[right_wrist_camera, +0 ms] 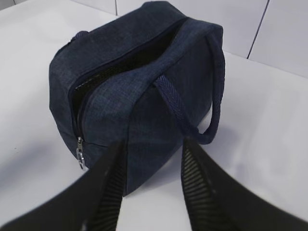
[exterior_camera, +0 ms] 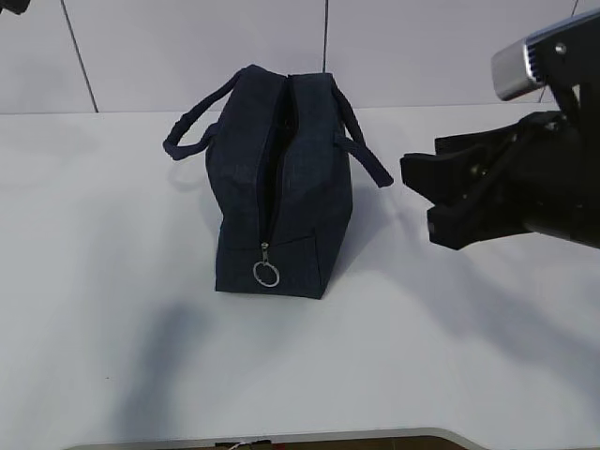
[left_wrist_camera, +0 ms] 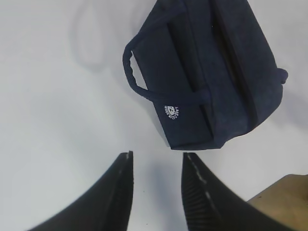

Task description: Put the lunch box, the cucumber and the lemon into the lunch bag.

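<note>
Navy fabric shows in every camera view: the lunch bag [exterior_camera: 278,183] stands upright on the white table [exterior_camera: 103,281], a little above the middle of the exterior frame.

Nearest in that view, low on the bag's front end, hangs a round metal ring pull [exterior_camera: 266,274] below the zipper slider. From there the zipper [exterior_camera: 274,169] runs up and over the top toward the far wall, parted into a dark slit. One loop handle [exterior_camera: 195,122] droops to the left of the bag, another [exterior_camera: 366,150] to the right.

At the right edge of the exterior frame the right gripper [exterior_camera: 422,192] hovers above the table, clear of the bag, its black jaws spread. Its wrist camera looks between those spread fingers [right_wrist_camera: 199,192] at the bag [right_wrist_camera: 139,91] just beyond, the right handle [right_wrist_camera: 202,110] nearest and the zipper opening dark at upper left.

The left gripper [left_wrist_camera: 156,161] shows only in its own wrist camera, at the bottom of the frame, jaws apart with bare table between them. Beyond it, in the upper right, the bag [left_wrist_camera: 211,72] shows a small round white logo [left_wrist_camera: 173,112] beside a handle; its lettering is too small to read.

Lunch box, cucumber and lemon appear in no view.
</note>
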Tool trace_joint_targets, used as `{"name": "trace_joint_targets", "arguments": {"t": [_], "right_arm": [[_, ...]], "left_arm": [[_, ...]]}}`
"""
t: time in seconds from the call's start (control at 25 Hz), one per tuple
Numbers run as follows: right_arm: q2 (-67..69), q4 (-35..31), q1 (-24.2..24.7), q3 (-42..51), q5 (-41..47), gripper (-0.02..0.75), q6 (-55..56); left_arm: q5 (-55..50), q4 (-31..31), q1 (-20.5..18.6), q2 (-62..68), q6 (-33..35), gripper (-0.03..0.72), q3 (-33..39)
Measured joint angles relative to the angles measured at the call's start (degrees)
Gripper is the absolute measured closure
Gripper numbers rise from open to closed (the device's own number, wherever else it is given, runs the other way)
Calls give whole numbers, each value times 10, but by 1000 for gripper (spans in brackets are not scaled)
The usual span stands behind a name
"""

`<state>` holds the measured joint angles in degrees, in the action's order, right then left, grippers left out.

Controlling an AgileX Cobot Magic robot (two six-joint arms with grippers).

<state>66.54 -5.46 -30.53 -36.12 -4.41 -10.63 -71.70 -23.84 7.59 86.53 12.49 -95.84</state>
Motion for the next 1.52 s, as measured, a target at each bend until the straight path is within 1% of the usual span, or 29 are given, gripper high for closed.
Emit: {"name": "trace_joint_targets", "arguments": {"t": [0.24, 0.32, 0.36, 0.52, 0.56, 0.72, 0.8, 0.92, 1.12, 1.36, 1.52], "right_arm": [[53, -1, 0, 6, -53, 419, 12], [66, 7, 0, 28, -101, 419, 25], [70, 18, 0, 45, -139, 419, 38], [85, 91, 0, 114, -322, 419, 114], [92, 106, 0, 128, -356, 419, 130], [135, 145, 0, 155, -404, 419, 174], [162, 164, 0, 157, -426, 419, 181], [207, 189, 0, 157, -482, 419, 184], [299, 199, 0, 157, -585, 420, 185], [390, 247, 0, 144, -603, 419, 186], [419, 259, 0, 122, -605, 419, 187]], "left_arm": [[0, 0, 0, 0, 0, 445, 0], [0, 0, 0, 0, 0, 445, 0], [0, 0, 0, 0, 0, 445, 0], [0, 0, 0, 0, -1, 446, 0], [0, 0, 0, 0, -1, 446, 0], [0, 0, 0, 0, -1, 446, 0], [0, 0, 0, 0, -1, 446, 0], [0, 0, 0, 0, -1, 446, 0], [0, 0, 0, 0, -1, 446, 0], [0, 0, 0, 0, -1, 446, 0], [0, 0, 0, 0, -1, 446, 0]]}}
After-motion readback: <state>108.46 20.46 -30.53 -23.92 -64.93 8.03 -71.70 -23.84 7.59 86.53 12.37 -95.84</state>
